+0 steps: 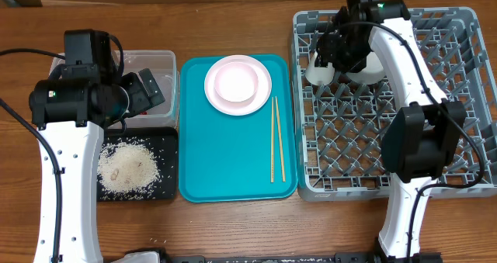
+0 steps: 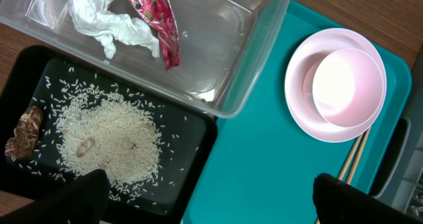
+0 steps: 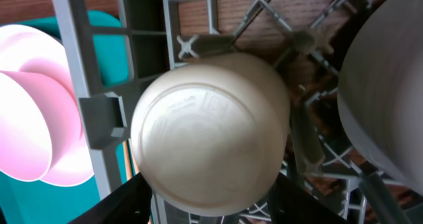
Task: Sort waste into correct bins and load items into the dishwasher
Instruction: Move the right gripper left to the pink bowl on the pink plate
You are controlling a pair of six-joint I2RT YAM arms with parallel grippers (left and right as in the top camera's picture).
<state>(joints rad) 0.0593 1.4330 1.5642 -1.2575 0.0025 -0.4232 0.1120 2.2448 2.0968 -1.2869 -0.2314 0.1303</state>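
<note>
Rice lies in a loose heap on the black tray, at the near left of the table. Small brown bits sit in the heap, and a bigger brown piece lies at the tray's left edge. Stray grains are scattered around the heap.

Just right of the black tray is the teal tray, running from near to far. The chopsticks lie side by side along its right side, also pointing near to far. At its far end stands the plate, with a bowl sitting in it, mouth up.

The rack takes up the right of the table, close beside the teal tray.

The tub stands at the far left, just beyond the black tray. In it lie the tissue and the wrapper, touching each other. The left gripper hangs over the tub's near right part. Its fingers are spread wide and hold nothing.

In the rack's far left corner is the cup, its base turned toward the right wrist camera. The right gripper is at the cup, with one finger against each side of its wall and the jaws about half closed around it. A second bowl rests in the rack just right of the cup.
</note>
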